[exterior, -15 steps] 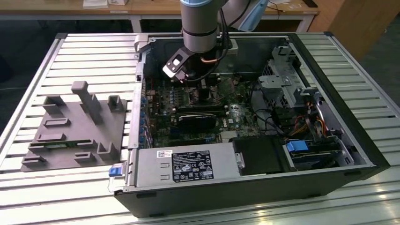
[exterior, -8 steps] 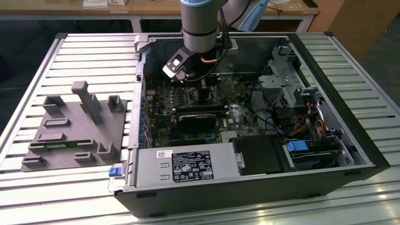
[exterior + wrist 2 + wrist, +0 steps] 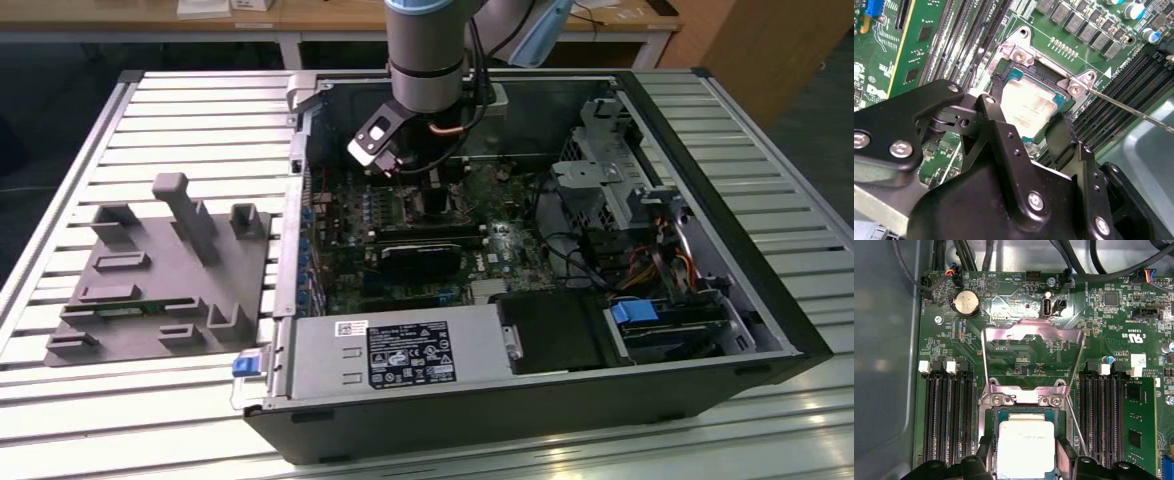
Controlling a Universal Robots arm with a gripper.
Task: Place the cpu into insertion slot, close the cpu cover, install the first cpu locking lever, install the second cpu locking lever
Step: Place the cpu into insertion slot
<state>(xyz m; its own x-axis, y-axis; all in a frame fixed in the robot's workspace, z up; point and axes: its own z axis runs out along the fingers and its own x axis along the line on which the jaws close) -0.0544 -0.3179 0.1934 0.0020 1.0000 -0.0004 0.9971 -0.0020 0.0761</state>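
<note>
gripper point(image 3: 1025, 462) hangs open over the cpu point(image 3: 1024, 440), seated in the slot point(image 3: 1024, 412), far in the case. cover point(image 3: 1029, 329) open, lever point(image 3: 1124, 107) loose: closing and both levers left.

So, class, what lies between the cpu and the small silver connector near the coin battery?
In the first wrist view, the cpu cover, swung open: its hinged edge by the cpu, green board showing through its window.
</note>
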